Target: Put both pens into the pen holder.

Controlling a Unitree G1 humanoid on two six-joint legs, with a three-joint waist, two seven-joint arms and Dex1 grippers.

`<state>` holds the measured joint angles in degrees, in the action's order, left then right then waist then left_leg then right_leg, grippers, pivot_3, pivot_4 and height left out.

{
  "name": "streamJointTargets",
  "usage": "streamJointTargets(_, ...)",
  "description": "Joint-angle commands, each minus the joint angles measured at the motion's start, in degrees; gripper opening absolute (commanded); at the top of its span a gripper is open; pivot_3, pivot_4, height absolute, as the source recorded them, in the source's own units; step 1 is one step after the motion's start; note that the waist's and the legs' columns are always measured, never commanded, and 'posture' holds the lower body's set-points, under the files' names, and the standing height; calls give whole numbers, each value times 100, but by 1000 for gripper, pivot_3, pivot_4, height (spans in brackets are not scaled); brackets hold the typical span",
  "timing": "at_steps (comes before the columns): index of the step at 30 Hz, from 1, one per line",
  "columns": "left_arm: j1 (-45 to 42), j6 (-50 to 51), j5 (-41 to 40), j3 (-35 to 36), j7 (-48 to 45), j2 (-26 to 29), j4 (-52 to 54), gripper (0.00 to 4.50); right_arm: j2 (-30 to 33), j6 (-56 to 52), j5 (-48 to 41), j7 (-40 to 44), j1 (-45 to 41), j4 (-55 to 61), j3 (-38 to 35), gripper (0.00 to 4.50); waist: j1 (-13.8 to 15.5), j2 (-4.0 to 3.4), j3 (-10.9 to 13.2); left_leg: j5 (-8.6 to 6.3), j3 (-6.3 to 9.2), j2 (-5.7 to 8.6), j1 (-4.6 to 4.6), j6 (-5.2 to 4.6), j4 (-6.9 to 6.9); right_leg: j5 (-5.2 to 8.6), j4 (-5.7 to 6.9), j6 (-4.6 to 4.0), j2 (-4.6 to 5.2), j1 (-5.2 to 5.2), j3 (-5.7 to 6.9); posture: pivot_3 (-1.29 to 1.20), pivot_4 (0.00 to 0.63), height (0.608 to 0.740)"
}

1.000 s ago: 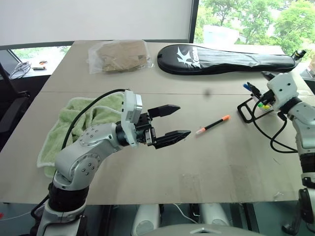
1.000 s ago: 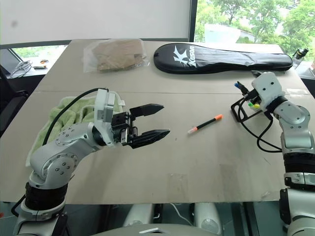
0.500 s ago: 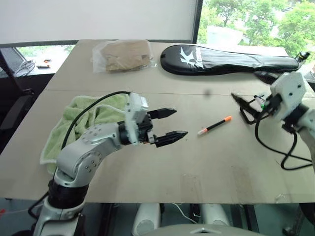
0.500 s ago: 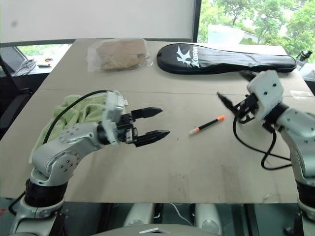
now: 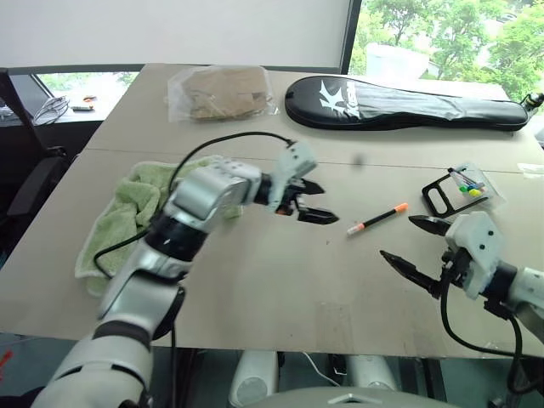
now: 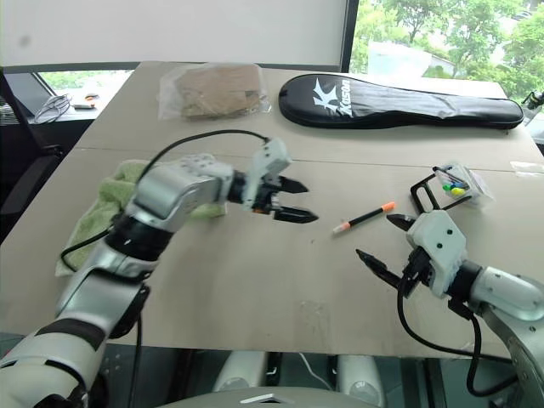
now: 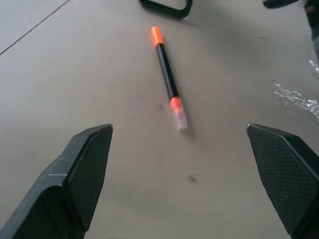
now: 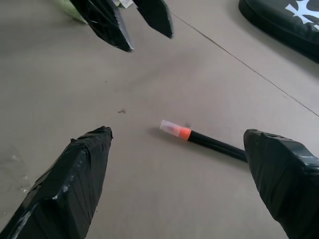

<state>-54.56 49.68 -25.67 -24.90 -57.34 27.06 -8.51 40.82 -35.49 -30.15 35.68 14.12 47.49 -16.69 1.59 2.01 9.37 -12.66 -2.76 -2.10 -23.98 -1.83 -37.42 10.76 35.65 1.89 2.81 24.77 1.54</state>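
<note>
Orange-capped pen (image 6: pixel 364 219): lies flat on the table (image 6: pixel 280 280), slanted, its orange cap toward the pen holder, touched by no gripper.
Left gripper (image 6: pixel 289 200): fingers apart, empty, above the table, near the pen's whitish end.
Right gripper (image 6: pixel 384 244): fingers wide apart, empty, low over the table, near the pen on the robot's side.
Pen holder (image 6: pixel 446 185): on the table's right part, clear with a black frame; coloured caps show inside.
Green towel (image 6: pixel 102 211): crumpled, on the left, behind the left arm.
Black racket bag (image 6: pixel 399 88): far side of the table.
Plastic bag (image 6: pixel 212 89): beside the racket bag, holding something brown.
</note>
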Motion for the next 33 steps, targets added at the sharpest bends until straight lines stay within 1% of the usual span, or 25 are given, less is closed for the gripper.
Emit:
streamJointTargets(1,-576,-244,517,-342,-48,-598,-801,4500,-310,181,6,-302,458,488,-528,4478,-15,1,0,0,0,0,1,0,-1,0,0,0,0,0,-2,0,150,740)
streamJointTargets(4,-913,-704,957,-579,-122,-1258,-1690,4500,-673,230,229,-682,933,845,-580,4478,30,-1,-2,-1,4,0,2,-1,-2,1,0,1,-2,-2,5,0,150,740)
streamJointTargets(6,-937,-985,1130,-567,-249,-1380,-1914,4500,-791,50,284,-927,1003,1011,-417,4478,-51,-1,-1,-1,1,-1,5,-1,-2,1,1,1,-1,0,1,0,150,740)
streamJointTargets(9,-865,-1124,1133,-381,-509,-1310,-1849,4500,-805,-319,299,-1191,830,1116,42,4478,-157,-3,0,-1,10,-10,14,-2,-1,-1,7,0,-3,5,-16,0,150,740)
streamJointTargets(11,-684,-1102,1034,-236,-739,-1068,-1502,4500,-681,-498,882,-1598,328,812,583,4478,-230,-5,1,-1,16,-11,19,-2,2,-1,12,-1,-4,5,-16,0,150,740)
streamJointTargets(12,-485,-1181,950,-138,-904,-867,-1164,4500,-543,-463,1201,-1668,13,646,907,4478,-241,-5,0,-1,15,-11,19,-2,3,-2,15,-3,-4,10,-18,0,150,740)
streamJointTargets(14,19,-1089,809,17,-1194,-263,-271,4500,-91,-429,1299,-1166,-687,217,1352,4478,-336,-14,1,-1,3,-13,27,-2,4,-5,17,-7,-5,13,-35,0,150,740)
streamJointTargets(15,233,-1066,728,112,-1278,-58,86,4500,158,-399,1163,-738,-932,-7,1446,4478,-337,-16,2,-1,2,-12,27,-2,8,-7,17,-9,-5,16,-41,0,150,740)
streamJointTargets(16,425,-871,629,203,-1302,154,444,4500,493,-286,1205,-345,-1207,-338,1560,4478,-301,-13,3,-1,6,-12,24,-2,9,-6,17,-9,-4,17,-40,0,150,740)
streamJointTargets(19,920,-582,429,469,-1215,536,1236,4500,1154,160,1350,610,-1994,-1316,1874,4478,-202,-10,7,-1,9,-9,11,-2,10,-5,15,-9,-4,24,-32,0,150,740)
streamJointTargets(23,1513,-331,238,865,-976,882,2033,4500,1483,710,1423,1996,-3248,-2695,2517,4478,-105,-7,10,-9,-5,-1,5,-16,0,-3,5,-2,1,22,-48,0,150,740)
streamJointTargets(24,1733,-391,244,960,-935,1018,2275,4500,1522,870,1624,2403,-3677,-3147,2830,4478,-83,-6,10,-11,-8,0,5,-18,-2,-2,4,-1,1,22,-52,0,150,740)
streamJointTargets(25,1999,-503,243,1093,-893,1164,2531,4500,1490,1026,1896,2818,-4189,-3660,3206,4478,-121,-5,11,-11,-7,1,5,-19,-2,-2,4,-1,0,21,-51,0,150,740)
streamJointTargets(27,2447,-719,150,1383,-774,1271,2939,4500,1329,1432,2363,3393,-5013,-4552,3783,4478,-162,-8,17,-11,-20,-1,13,-19,0,-2,4,1,-4,23,-65,0,150,740)
streamJointTargets(29,2836,-1066,-94,1730,-743,1152,3242,4500,1092,1761,2702,3763,-5633,-5282,4144,4478,-181,-8,17,-11,-19,-3,13,-19,-1,-2,10,0,-5,26,-62,0,150,740)
streamJointTargets(31,3193,-1303,-294,2000,-686,1042,3490,4500,816,1924,2840,4147,-6117,-5969,4344,4478,-207,-9,18,-11,-18,-5,14,-19,-1,-3,13,-1,-6,27,-60,0,150,740)
streamJointTargets(32,3529,-1547,-325,2161,-703,1049,3646,4500,568,2057,3008,4339,-6473,-6511,4522,4478,-195,-7,19,-11,-16,-5,12,-19,-1,-8,17,-10,-6,28,-59,0,150,740)
streamJointTargets(33,3805,-1710,-354,2283,-714,1075,3769,4500,367,2210,3158,4506,-6749,-6952,4667,4478,-242,-7,18,-11,-15,-5,11,-19,-1,-12,17,-17,-6,27,-57,0,150,740)
